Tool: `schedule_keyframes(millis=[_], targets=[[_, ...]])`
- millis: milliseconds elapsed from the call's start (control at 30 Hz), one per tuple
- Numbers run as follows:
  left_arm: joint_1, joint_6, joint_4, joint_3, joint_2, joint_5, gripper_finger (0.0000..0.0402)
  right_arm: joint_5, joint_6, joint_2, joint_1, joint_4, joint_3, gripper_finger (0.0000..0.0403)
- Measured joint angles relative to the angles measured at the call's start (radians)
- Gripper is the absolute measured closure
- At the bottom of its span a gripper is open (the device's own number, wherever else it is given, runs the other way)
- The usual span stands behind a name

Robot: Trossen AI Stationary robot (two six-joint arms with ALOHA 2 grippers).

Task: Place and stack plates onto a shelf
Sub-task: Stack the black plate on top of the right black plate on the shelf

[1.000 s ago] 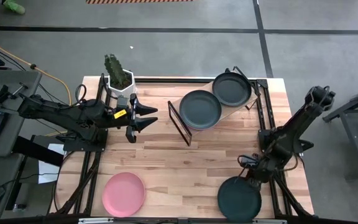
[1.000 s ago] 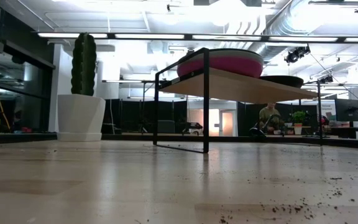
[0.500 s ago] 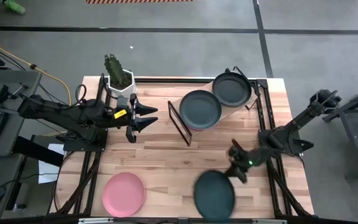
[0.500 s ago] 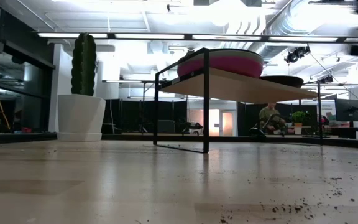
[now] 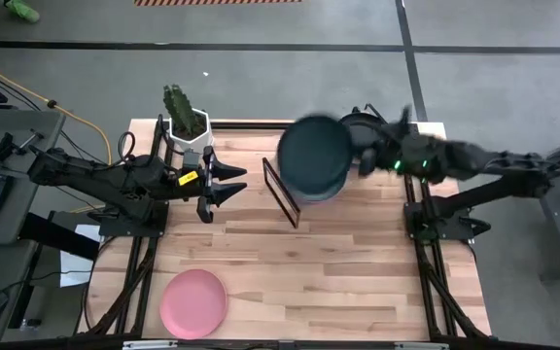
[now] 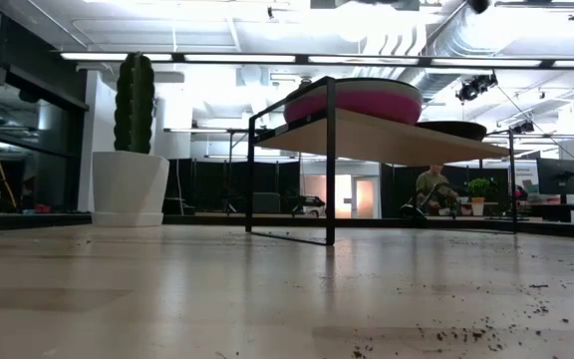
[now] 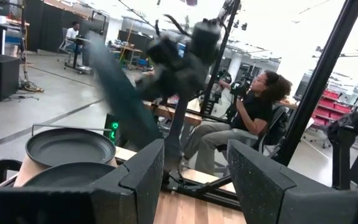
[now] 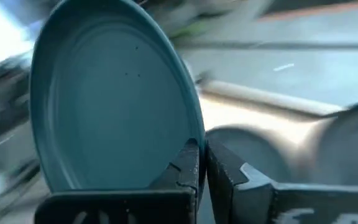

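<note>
While the left gripper [image 5: 224,184] waits with its fingers a little apart and nothing between them, just beside the cactus pot [image 5: 188,134], the right gripper [image 5: 360,156] is up in the air over the shelf [image 5: 367,176]. Its jaws are pinched tight on the rim of a dark green plate [image 5: 314,157]. In the right wrist view the two fingers [image 8: 191,163] squeeze the plate's edge, and the plate [image 8: 107,102] stands up tall in front of them, tilted on its side.

From above, the held plate sticks out from the jaws toward the left gripper. It hangs over the end of the shelf that is farther from the right arm. Under it sits a pile of plates. In the low view the magenta plate [image 6: 352,102] shows in that pile on the shelf board [image 6: 387,140]. Right below the jaws, at the other end of the shelf, another dark plate [image 5: 358,121] lies flat on the board.

A light pink plate [image 5: 193,302] lies flat on the table [image 5: 290,272], far from both sets of jaws, near the front edge on the left arm's side.

In the left wrist view a person [image 7: 247,121] sits in the room past the table.
</note>
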Motion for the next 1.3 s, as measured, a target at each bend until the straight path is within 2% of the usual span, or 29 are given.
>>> schedule_keyframes(millis=[100,200,267,367,633,833,1067,1300], targets=[[0.000,0.000,0.000,0.000,0.000,0.000,0.0234,0.093,0.035,-0.001,-0.095,-0.215,0.103,0.0403],[0.000,0.000,0.000,0.000,0.000,0.000,0.0234,0.131,0.113,-0.020,-0.172,-0.448,0.153,0.0403],[0.000,0.000,0.000,0.000,0.000,0.000,0.0234,0.133,0.177,-0.050,-0.207,-0.578,0.149,0.0403],[0.000,0.000,0.000,0.000,0.000,0.000,0.0234,0.130,0.295,-0.123,-0.231,-0.672,0.093,0.0403],[0.000,0.000,0.000,0.000,0.000,0.001,0.0234,0.125,0.436,-0.260,-0.286,-0.668,-0.046,0.0403],[0.000,0.000,0.000,0.000,0.000,0.001,0.0234,0.107,0.579,-0.266,-0.351,-0.587,-0.168,0.0403],[0.000,-0.002,0.001,0.000,0.000,0.001,0.0234,0.044,0.648,-0.266,-0.445,-0.431,-0.303,0.0403],[0.000,-0.002,0.001,0.000,0.000,0.001,0.0234,-0.037,0.677,-0.265,-0.508,-0.337,-0.379,0.0403]])
